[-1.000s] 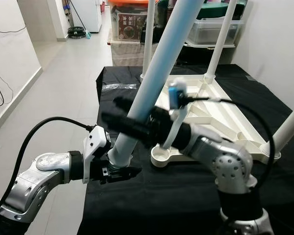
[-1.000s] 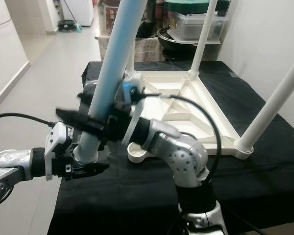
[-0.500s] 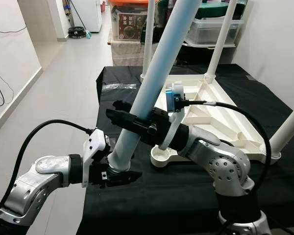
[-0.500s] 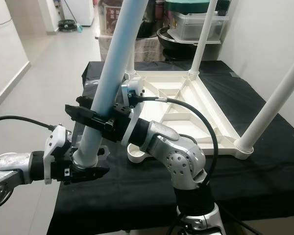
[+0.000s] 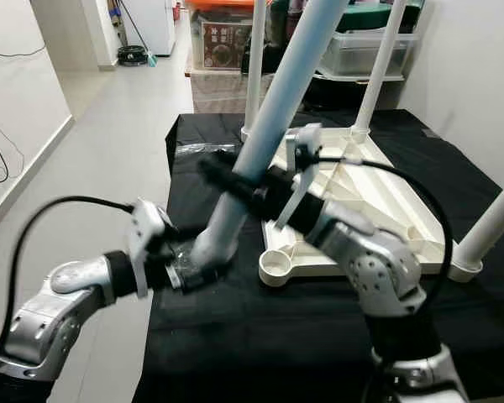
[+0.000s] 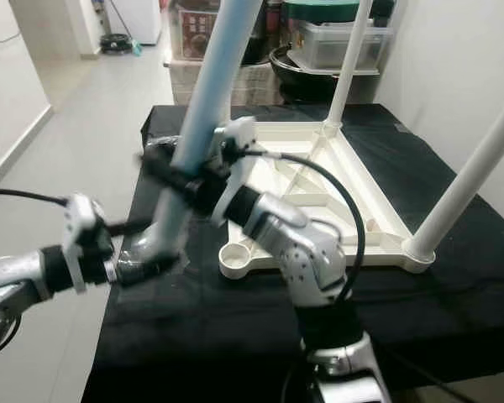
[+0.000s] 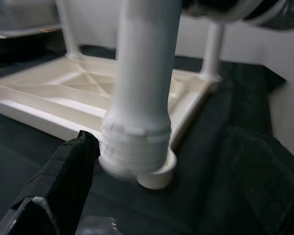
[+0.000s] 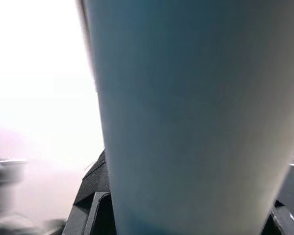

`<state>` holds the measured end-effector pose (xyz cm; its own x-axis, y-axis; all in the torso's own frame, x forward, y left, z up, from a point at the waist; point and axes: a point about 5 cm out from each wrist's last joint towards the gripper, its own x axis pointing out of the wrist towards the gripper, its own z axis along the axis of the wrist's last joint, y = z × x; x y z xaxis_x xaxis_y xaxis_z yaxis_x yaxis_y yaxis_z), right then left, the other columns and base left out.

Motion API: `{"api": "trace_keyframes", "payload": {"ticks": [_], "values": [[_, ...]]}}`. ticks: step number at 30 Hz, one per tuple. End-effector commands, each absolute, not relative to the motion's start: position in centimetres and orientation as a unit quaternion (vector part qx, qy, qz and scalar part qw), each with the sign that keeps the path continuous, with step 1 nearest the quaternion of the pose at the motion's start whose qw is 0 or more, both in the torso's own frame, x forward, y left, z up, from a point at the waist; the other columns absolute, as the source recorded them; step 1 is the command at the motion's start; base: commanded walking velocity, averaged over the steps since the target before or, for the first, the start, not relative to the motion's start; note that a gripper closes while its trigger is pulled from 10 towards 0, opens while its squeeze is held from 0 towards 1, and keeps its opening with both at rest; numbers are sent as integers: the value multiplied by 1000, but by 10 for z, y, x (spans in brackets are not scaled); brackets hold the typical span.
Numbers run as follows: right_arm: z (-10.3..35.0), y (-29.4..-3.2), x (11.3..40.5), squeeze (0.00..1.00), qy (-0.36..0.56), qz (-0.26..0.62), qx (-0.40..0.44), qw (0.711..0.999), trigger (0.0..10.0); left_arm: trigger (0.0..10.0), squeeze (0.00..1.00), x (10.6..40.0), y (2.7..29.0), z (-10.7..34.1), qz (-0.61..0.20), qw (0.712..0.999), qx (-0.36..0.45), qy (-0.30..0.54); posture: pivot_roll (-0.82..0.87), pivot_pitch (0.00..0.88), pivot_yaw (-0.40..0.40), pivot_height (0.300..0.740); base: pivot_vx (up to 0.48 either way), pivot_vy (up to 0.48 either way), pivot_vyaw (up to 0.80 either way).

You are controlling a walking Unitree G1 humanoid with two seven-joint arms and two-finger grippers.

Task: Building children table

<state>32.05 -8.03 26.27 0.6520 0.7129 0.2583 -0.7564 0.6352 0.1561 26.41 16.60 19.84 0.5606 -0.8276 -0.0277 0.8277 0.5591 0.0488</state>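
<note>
A pale blue leg (image 8: 186, 112) stands very close to the camera and takes up most of the frame, running from the top edge down to the bottom. Its surface is smooth and plain, darker near the top and shading lighter lower down. At its foot, black parts of the right hand (image 8: 95, 196) sit on either side of the leg, one at its lower left and a smaller piece at the lower right corner. Beside the leg the background is washed out to bright white, with a blurred grey shape low in that corner.
</note>
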Motion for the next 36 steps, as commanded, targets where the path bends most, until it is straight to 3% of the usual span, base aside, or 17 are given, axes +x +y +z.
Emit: {"api": "trace_keyframes", "payload": {"ticks": [1,2,7,8,9,10,14,17,19,24,32,36], "values": [[257,-102,338,0,-87,303,94,944,0,10000,1000,270,181,197,-338,941,11,-29,90,0,-50,740,0,0,0],[254,-110,341,0,-82,271,84,955,0,10000,1000,272,188,194,-282,959,8,-28,95,0,-56,740,0,0,0],[249,-120,345,0,-71,232,74,967,392,10000,1000,270,195,188,-219,975,-14,-23,102,0,-62,740,0,0,0],[243,-126,346,0,-55,208,63,974,5529,10000,1000,267,198,183,-187,982,-31,-17,109,0,-68,740,0,0,0],[243,-126,346,0,-55,208,63,974,5529,10000,1000,267,198,183,-187,982,-31,-17,109,0,-68,740,0,0,0],[237,-134,347,0,-39,178,55,982,10000,10000,0,262,199,178,-160,986,-34,-12,116,0,-69,740,0,0,0],[214,-148,350,0,42,96,33,994,10000,10000,0,252,202,171,-114,992,-61,-12,121,0,-74,740,0,0,0],[210,-148,352,0,76,97,109,986,10000,10000,0,251,201,169,-101,993,-66,-9,124,0,-76,740,0,0,0],[211,-149,352,0,70,95,156,981,10000,10000,0,250,201,164,-75,995,-62,-2,125,0,-75,740,0,0,0],[212,-149,342,0,43,119,154,980,10000,10000,0,249,196,153,-62,997,-46,20,120,0,-73,740,0,0,0],[231,-159,334,0,-51,94,137,985,10000,10000,0,249,182,152,-82,995,-46,13,102,0,-56,740,0,467,-100],[234,-158,334,0,-55,96,135,985,10000,10000,0,249,182,152,-84,995,-43,13,99,0,-53,740,0,480,0]]}}
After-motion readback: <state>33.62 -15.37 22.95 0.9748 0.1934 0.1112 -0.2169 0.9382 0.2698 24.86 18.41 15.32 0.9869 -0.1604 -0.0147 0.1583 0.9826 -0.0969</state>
